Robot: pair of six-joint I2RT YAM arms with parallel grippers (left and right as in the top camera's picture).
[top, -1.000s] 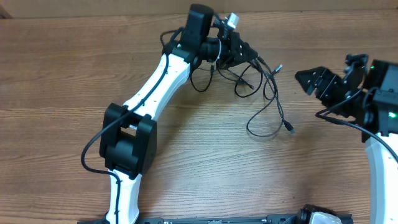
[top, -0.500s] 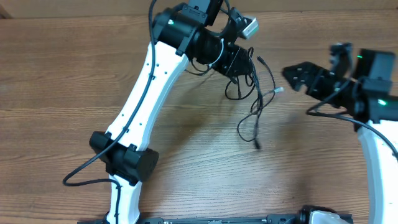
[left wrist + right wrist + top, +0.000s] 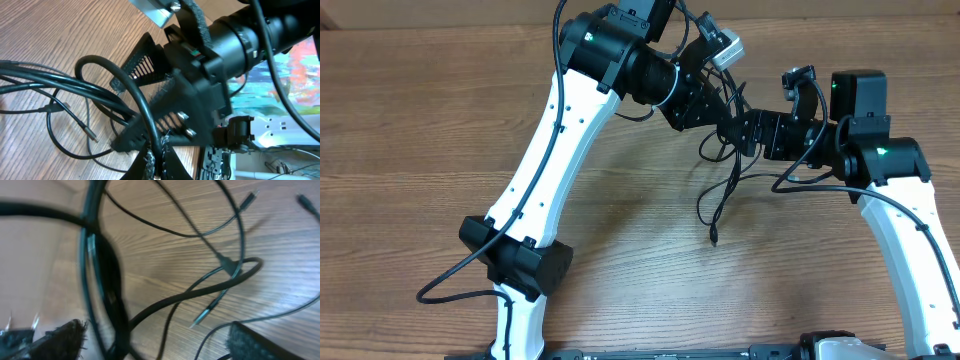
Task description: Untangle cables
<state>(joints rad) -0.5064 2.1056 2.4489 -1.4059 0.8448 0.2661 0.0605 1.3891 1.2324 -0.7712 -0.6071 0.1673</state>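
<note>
The cables (image 3: pixel 720 195) are thin black cords hanging in a tangled bunch above the table, with one plug end (image 3: pixel 714 240) dangling lowest. My left gripper (image 3: pixel 720 112) is shut on the top of the bunch; in the left wrist view one cord (image 3: pixel 135 95) runs down between its closed pads (image 3: pixel 159 162). My right gripper (image 3: pixel 748 132) is open right beside it, its ribbed fingers (image 3: pixel 142 60) filling the left wrist view. In the right wrist view, several cords (image 3: pixel 200 292) and a plug (image 3: pixel 202 316) cross between the spread fingers of the right gripper (image 3: pixel 160 342).
The wooden table (image 3: pixel 420 150) stretches under both arms. The left arm's elbow (image 3: pixel 515 265) juts over the front left, with a thick arm wire looping off it. A power strip (image 3: pixel 280 132) lies beyond the table edge.
The right gripper has swung left from the table's right side up against the held bunch. The left gripper stays shut, and the dangling end has drifted a little left.
</note>
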